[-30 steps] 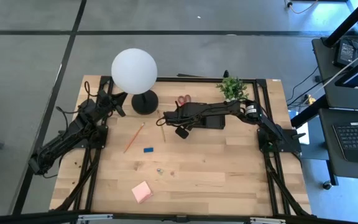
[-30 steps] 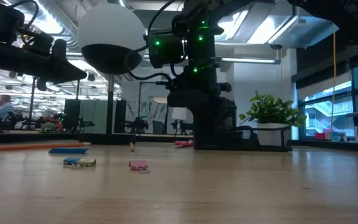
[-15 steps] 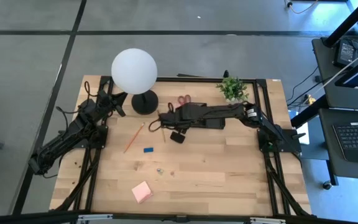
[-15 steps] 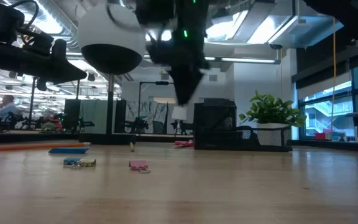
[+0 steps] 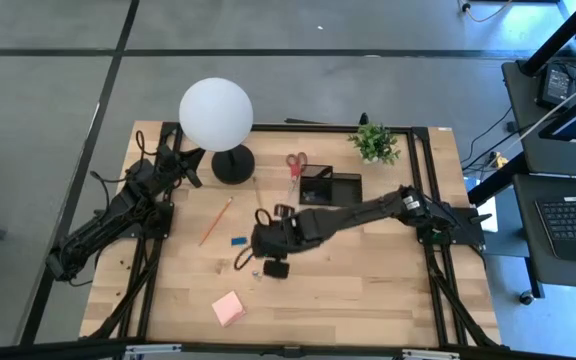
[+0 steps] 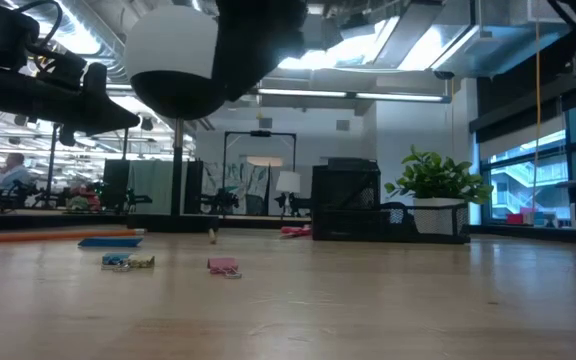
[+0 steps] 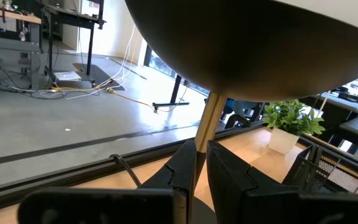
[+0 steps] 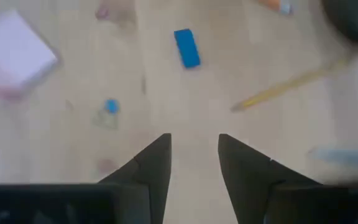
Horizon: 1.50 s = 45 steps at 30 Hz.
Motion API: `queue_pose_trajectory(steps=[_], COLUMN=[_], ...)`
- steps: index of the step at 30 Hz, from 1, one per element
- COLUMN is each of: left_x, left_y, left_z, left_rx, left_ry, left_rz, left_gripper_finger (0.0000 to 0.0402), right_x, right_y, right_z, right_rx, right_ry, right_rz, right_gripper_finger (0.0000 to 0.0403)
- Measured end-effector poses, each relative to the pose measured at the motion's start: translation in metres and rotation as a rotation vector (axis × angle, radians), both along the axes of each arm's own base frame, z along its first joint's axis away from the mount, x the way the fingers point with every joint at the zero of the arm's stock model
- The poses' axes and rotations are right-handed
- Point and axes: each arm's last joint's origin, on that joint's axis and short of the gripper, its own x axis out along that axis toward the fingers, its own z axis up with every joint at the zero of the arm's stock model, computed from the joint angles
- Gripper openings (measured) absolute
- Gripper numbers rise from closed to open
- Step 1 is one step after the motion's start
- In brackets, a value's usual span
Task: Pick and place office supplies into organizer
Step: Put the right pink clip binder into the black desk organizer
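with the right gripper (image 8: 192,149) hovering empty, fingers apart, above the desk (image 5: 368,290), centre it over the blue eraser (image 8: 187,47), descend vertically, then close across its narrow sides.

Overhead and table-level views share the table (image 5: 368,280); the left wrist camera looks forward, the right one down.

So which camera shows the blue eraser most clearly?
The right wrist view: the blue eraser lies unobstructed on the wood beyond the open right hand. The high view shows it as a tiny blue mark, the low view as a thin blue strip. The left wrist view misses it.
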Motion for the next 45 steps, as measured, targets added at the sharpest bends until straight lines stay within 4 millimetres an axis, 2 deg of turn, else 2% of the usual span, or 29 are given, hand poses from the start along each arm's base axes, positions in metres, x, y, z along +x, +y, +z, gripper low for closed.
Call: queue_pose_trajectory(steps=[5,9,13,24,27,36,41,45], left_x=[0.0,0.0,0.0,0.0,0.0,0.0,0.0,0.0], left_y=[0.0,0.0,0.0,0.0,0.0,0.0,0.0,0.0], left_z=[0.0,0.0,0.0,0.0,0.0,0.0,0.0,0.0], left_rx=[0.001,0.001,0.0,0.0,0.0,0.0,0.0,0.0], left_ry=[0.0,0.0,0.0,-0.001,0.0,0.0,0.0,0.0], left_rz=[0.0,0.0,0.0,0.0,0.0,0.0,0.0,0.0], left_gripper_finger=[0.0033,0.0033,0.0033,0.0033,0.0033,0.0033,0.0033,0.0033], right_x=[-0.003,-0.007,-0.009,-0.008,-0.009,-0.005,0.004,0.003], right_y=[0.019,0.033,0.04,0.051,0.051,0.051,0.055,0.054], right_z=[0.0,0.0,0.0,-0.003,-0.003,-0.001,0.005,0.002], right_rx=[0.297,0.453,0.49,0.491,0.476,0.474,0.53,0.59], right_ry=[-0.038,-0.017,-0.013,-0.028,-0.027,-0.077,-0.176,-0.141], right_rz=[-0.356,-0.472,-0.528,-0.475,-0.455,-0.464,-0.421,-0.527], right_gripper_finger=[0.0138,0.0138,0.0138,0.0142,0.016,0.025,0.0263,0.0263])
